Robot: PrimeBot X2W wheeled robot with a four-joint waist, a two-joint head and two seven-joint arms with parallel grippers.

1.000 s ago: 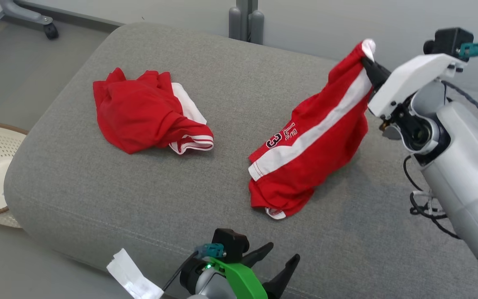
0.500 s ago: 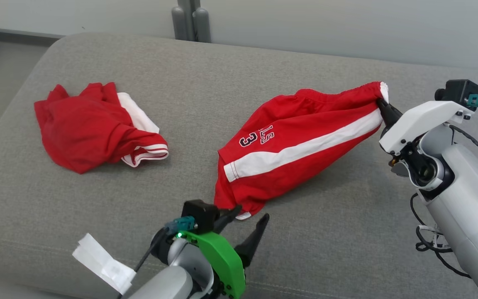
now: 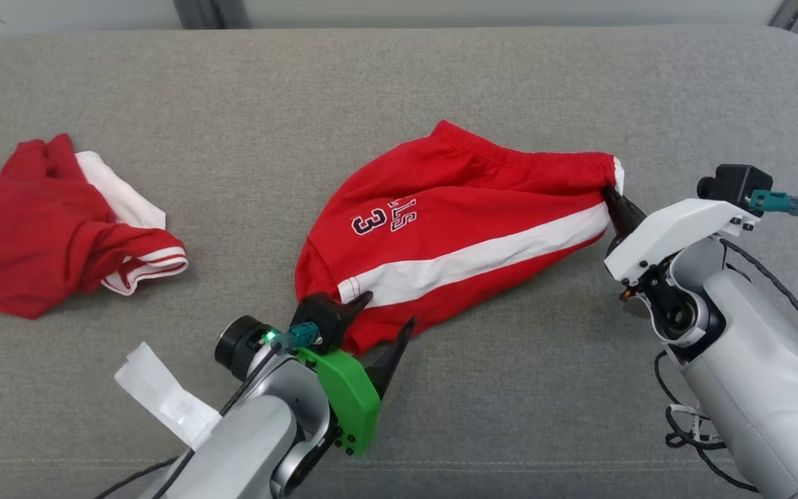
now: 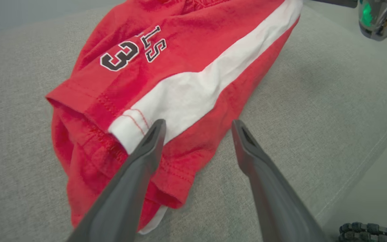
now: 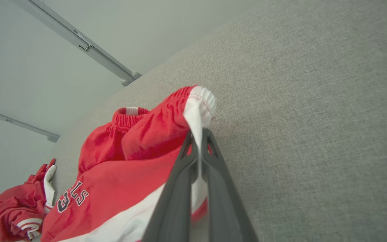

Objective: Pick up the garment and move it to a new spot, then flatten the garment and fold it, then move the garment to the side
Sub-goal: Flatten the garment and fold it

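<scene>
In the head view the red shorts (image 3: 454,229) lie stretched across the grey cushion (image 3: 510,83). Their long axis runs from the waistband (image 3: 530,154) on the robot's right down to the leg hem (image 3: 343,291) nearer its left. The right gripper (image 3: 614,201) is clamped on the waistband corner where the white stripe (image 3: 482,256) ends. The left gripper (image 3: 388,310) sits at the opposite, hem end with its fingers spread apart. A second red garment (image 3: 32,235) lies well apart, far to the left.

In the left wrist view the spread fingers straddle the lower corner of the hem. One finger overlaps the end of the stripe, and the other stands over bare cushion just beside the red edge. Most of the cloth lies ahead and to that view's left, so the fabric is off-centre in the gap. The hem looks doubled over in layers here.

In the right wrist view the fingers are pressed together with the white stripe pinched between them. The waistband bunches past the tips, and the legs trail away down that view's left.

The left arm is plainly the nearer one to the free hem. A grasp there probably calls for a small shift towards the stripe first.
</scene>
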